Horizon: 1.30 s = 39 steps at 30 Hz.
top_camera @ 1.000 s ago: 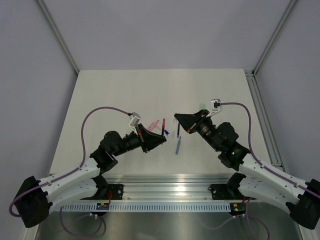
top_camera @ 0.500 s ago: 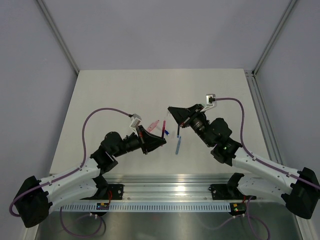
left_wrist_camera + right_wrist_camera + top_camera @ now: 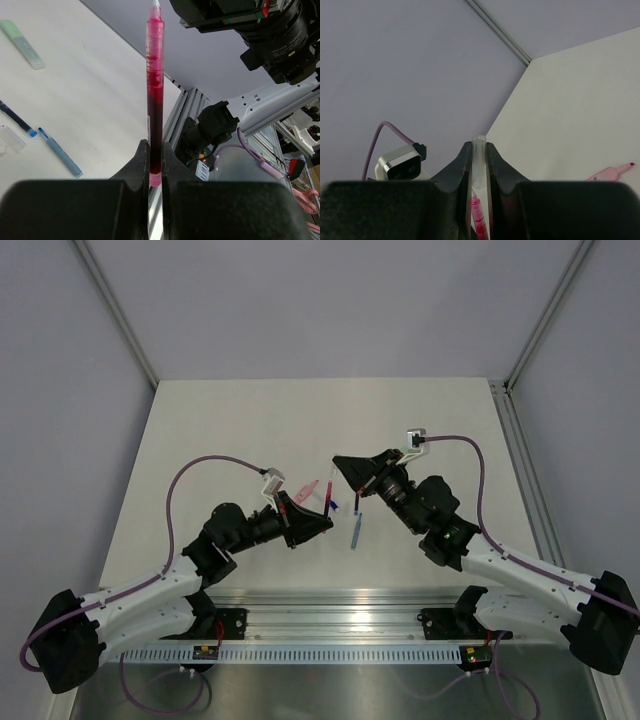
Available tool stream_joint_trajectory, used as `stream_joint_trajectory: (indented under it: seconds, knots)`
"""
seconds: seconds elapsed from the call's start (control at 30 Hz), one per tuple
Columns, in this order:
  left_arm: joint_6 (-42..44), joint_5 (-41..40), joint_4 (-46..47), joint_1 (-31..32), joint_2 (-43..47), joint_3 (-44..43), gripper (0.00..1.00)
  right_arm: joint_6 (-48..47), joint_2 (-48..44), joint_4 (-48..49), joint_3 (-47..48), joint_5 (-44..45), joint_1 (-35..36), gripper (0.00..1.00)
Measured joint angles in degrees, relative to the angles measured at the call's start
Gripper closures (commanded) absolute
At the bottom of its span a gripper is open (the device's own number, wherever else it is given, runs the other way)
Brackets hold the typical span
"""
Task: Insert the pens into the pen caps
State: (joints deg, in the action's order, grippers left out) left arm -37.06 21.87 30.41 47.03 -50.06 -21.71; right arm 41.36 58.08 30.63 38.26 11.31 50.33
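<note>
My left gripper (image 3: 155,150) is shut on the lower end of a red pen (image 3: 154,85), which it holds upright with the white tip on top. The top view shows that red pen (image 3: 327,498) just left of centre, above the left gripper (image 3: 320,516). My right gripper (image 3: 479,150) is shut on a clear translucent pen cap (image 3: 479,157). The red pen's tip (image 3: 479,216) shows between the right fingers, just short of the cap's mouth. On the table lie a dark blue pen (image 3: 359,503) and a light blue pen (image 3: 356,530).
A pale pink piece with a red tip (image 3: 312,487) lies on the table behind the left gripper. A mint green piece (image 3: 22,44) and a small clear cap (image 3: 10,140) rest on the white table (image 3: 220,430). The aluminium rail (image 3: 340,625) runs along the near edge.
My right gripper has moved left with the clear cap, up to the red pen's tip. The left arm and its pen have held still.
</note>
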Motion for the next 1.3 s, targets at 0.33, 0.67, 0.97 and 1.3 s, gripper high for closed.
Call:
stream_joint_trajectory:
  seconds: [0.33,0.67,0.97,1.3]
  knots:
    - [0.00,0.00,0.00,0.00,0.00,0.00,1.00,-0.02,1.46,-0.04,0.98,-0.44,0.22,1.00]
    - [0.00,-0.02,0.00,0.00,0.00,0.02,1.00,-0.44,1.46,-0.07,1.11,-0.46,0.70,1.00]
    - [0.00,-0.20,0.00,0.00,0.00,0.02,1.00,-0.57,1.25,-0.42,1.11,-0.46,1.31,1.00]
    - [-0.02,-0.66,0.13,0.00,0.02,0.33,1.00,-0.59,-0.63,-0.79,0.35,-0.37,2.14,1.00]
